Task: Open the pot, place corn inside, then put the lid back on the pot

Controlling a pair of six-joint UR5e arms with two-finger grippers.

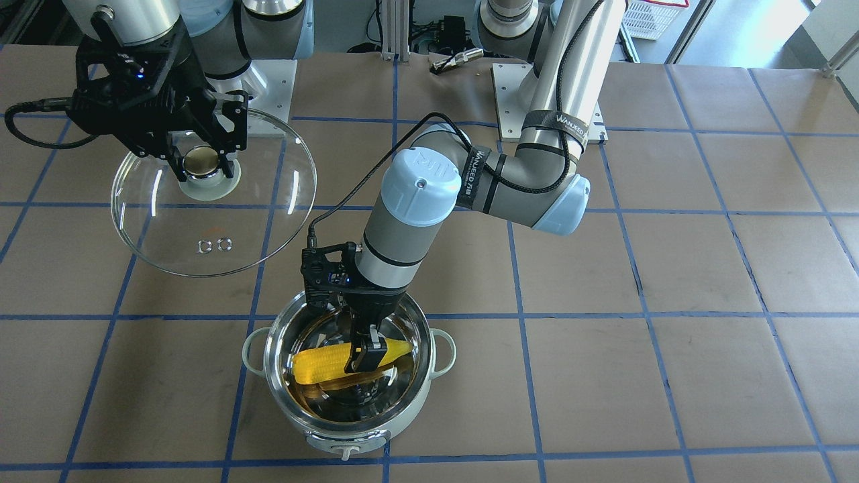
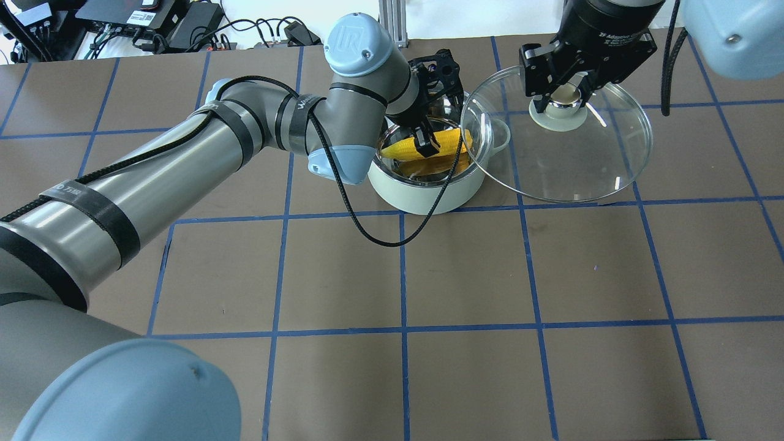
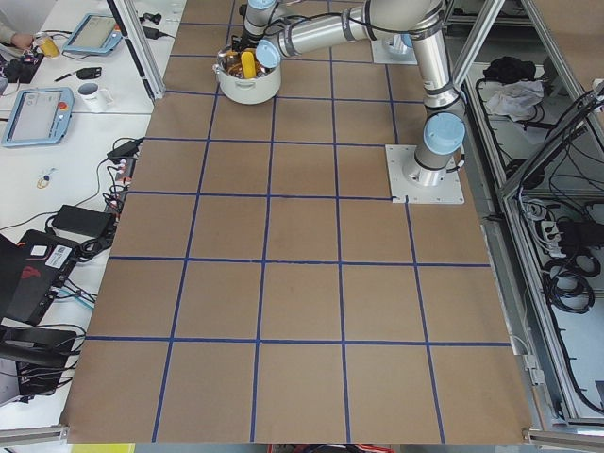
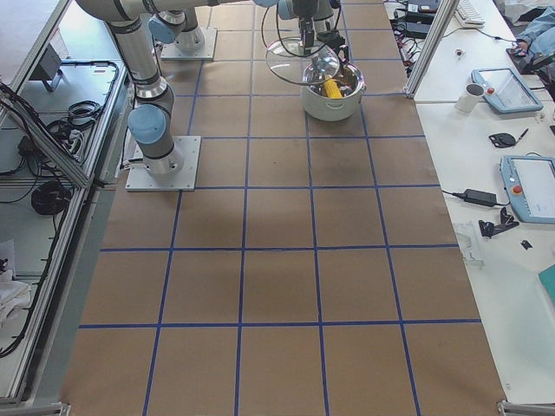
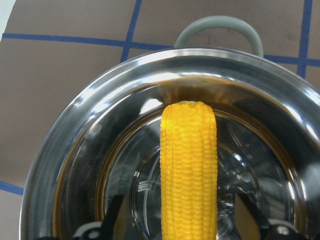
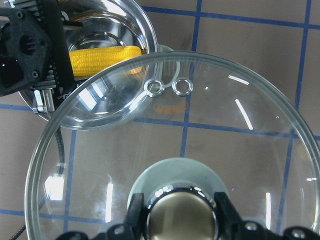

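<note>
The pale green pot (image 1: 411, 417) stands open on the table, its steel inside showing. The yellow corn (image 1: 321, 365) lies across the pot's bottom. In the left wrist view the corn (image 5: 189, 165) runs between my left gripper's fingers (image 5: 116, 216), which stand apart with gaps on both sides. My left gripper (image 1: 362, 357) is down inside the pot, open around the corn. My right gripper (image 1: 204, 165) is shut on the ball knob of the glass lid (image 1: 221, 225) and holds it in the air beside the pot. In the right wrist view the lid's (image 6: 210, 130) edge overlaps the pot's rim.
The table is brown paper with blue tape grid lines (image 2: 403, 275). The left arm's black cable (image 2: 367, 233) hangs down beside the pot. The arm bases' mounting plates (image 1: 510, 87) sit at the robot's side of the table.
</note>
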